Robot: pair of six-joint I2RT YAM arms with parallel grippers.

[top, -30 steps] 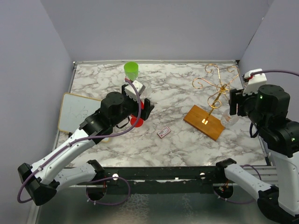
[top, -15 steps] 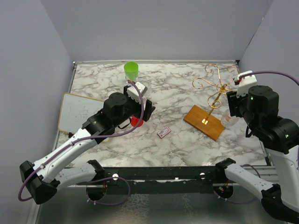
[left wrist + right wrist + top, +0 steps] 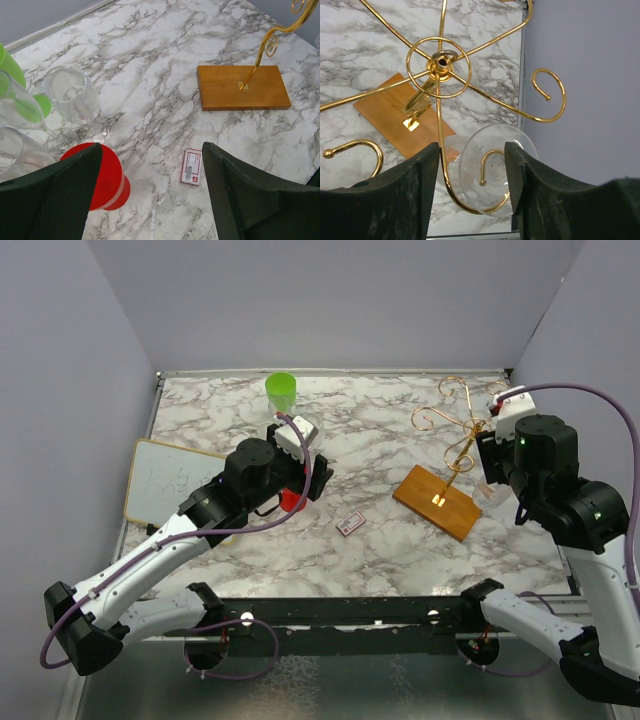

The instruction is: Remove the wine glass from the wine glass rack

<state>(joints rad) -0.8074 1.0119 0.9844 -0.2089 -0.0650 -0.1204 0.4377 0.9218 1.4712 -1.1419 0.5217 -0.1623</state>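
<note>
a: what was at the far left of the top view?
b: a small whiteboard (image 3: 165, 480), lying at the left edge of the marble table (image 3: 390, 420).

a: and the left gripper?
b: the left gripper (image 3: 152, 149) hung over the left-centre of the table. its claw was wide and nothing sat between the fingers. in its wrist view a red cup (image 3: 107, 175) sat at the lower left, with a clear stemmed glass (image 3: 72, 95) upright just beside it. two more clear glasses (image 3: 17, 107) showed at the left edge. a green cup (image 3: 281, 390) stood behind them, near the back wall.

a: anything in the middle?
b: a small red-and-white card (image 3: 350, 524) lay flat on the marble, apart from everything else.

a: where was the wine glass rack?
b: the wine glass rack (image 3: 462, 440) stood right of centre, its wooden base (image 3: 437, 502) flat on the table and its gold arms curling out from a hub.

a: and the wine glass?
b: the wine glass (image 3: 490, 190) hung foot-up on a curled arm, on the side of the rack nearest the right wall, low in the right wrist view.

a: the right gripper?
b: the right gripper (image 3: 472, 145) was at the rack's top, its fingers (image 3: 420, 190) partly apart on either side of the glass's foot. i couldn't tell whether they pressed on it.
</note>
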